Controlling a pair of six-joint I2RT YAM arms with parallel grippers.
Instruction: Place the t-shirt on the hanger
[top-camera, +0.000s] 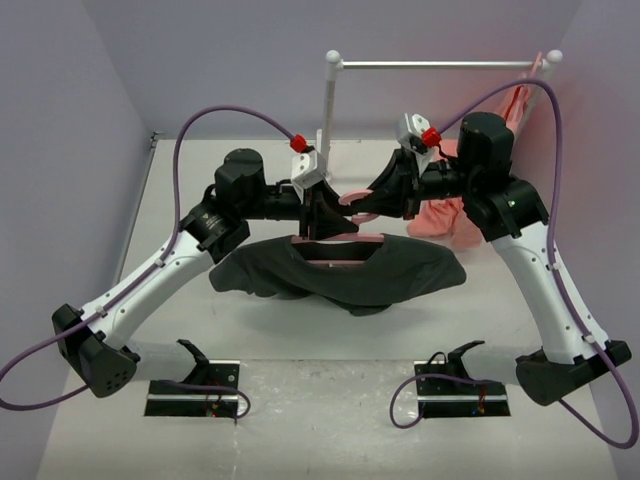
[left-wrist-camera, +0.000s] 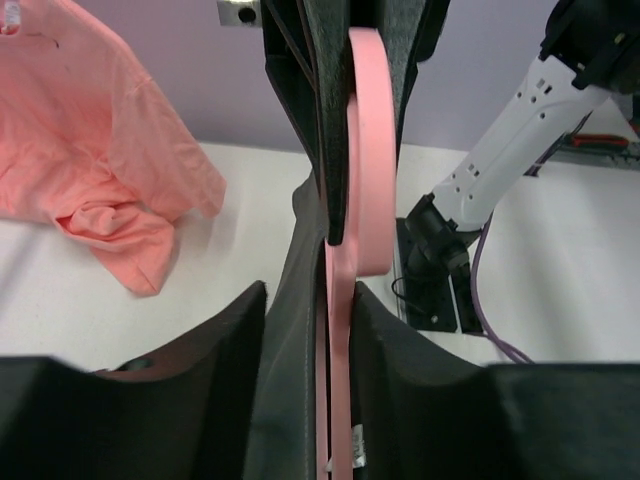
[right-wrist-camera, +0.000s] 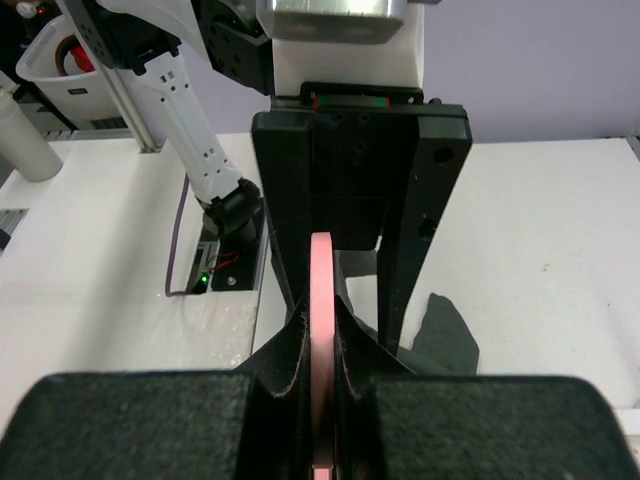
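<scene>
Text, brands, numbers: none readable in any view.
Black plates (top-camera: 195, 398) by the arm bases: detail too small to make out.
White tub (right-wrist-camera: 40, 75) beyond the worktop: blurred, nothing legible.

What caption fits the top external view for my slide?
Charcoal t-shirt draped over the pink hanger, right tool shut on the hanger; salmon garment hangs from the rack.
</scene>
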